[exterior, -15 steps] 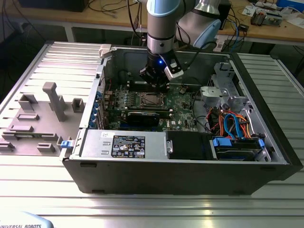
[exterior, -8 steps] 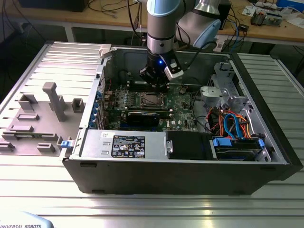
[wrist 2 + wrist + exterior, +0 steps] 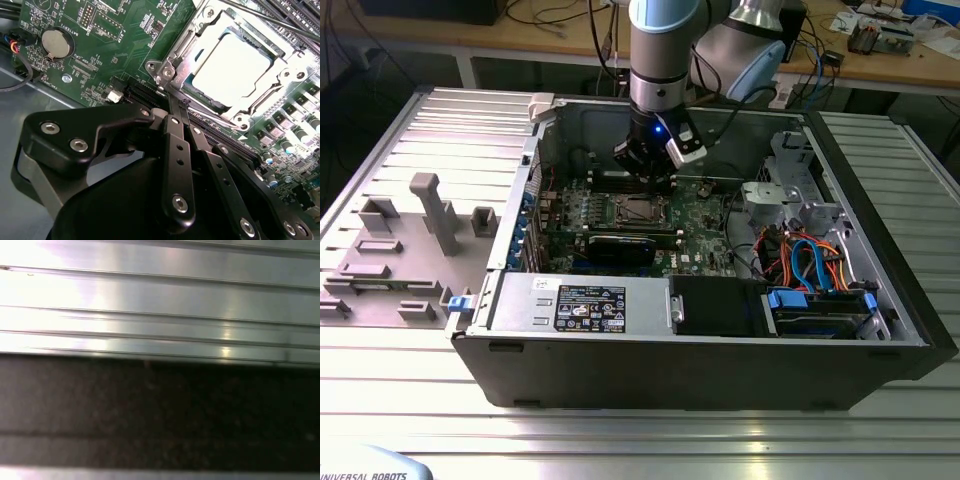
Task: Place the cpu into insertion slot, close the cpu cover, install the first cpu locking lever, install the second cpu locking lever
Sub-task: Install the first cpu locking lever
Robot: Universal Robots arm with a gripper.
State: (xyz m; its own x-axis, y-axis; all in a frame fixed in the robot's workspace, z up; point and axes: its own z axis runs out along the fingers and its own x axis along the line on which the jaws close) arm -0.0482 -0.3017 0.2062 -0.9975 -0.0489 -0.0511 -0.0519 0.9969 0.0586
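On the ribbed metal table (image 3: 410, 400) lies an open computer case (image 3: 720, 370), its green motherboard (image 3: 125, 40) exposed. Above the board hangs the gripper (image 3: 655, 182), fingers (image 3: 176, 150) drawn together, holding nothing. Just beyond them the cpu (image 3: 230, 70) sits in the insertion slot (image 3: 638, 209), the cpu cover (image 3: 197, 42) closed around it.
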